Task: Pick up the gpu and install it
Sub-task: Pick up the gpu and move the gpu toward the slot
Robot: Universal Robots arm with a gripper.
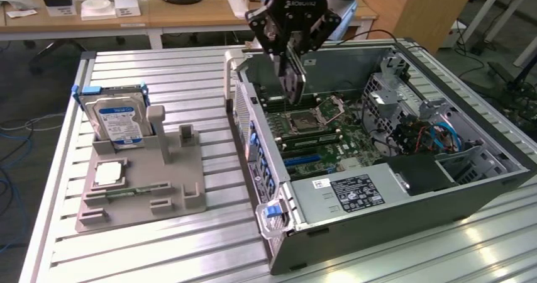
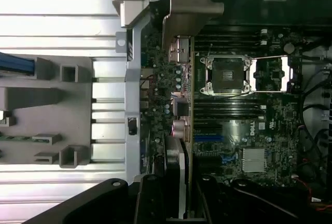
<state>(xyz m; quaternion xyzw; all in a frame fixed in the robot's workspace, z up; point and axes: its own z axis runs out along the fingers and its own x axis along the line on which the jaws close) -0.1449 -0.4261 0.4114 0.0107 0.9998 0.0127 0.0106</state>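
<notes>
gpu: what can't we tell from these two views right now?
- Slot under the card: wrist view, the gpu stands edge-on over it.
- Gap between the gpu's lower edge and the motherboard: exterior view, the edge blends into dark board clutter.
- Fingers contact on the card: wrist view, cut off by the picture edge; exterior view, the gripper body covers it.
- Hard drive label text: exterior view, too small.
</notes>
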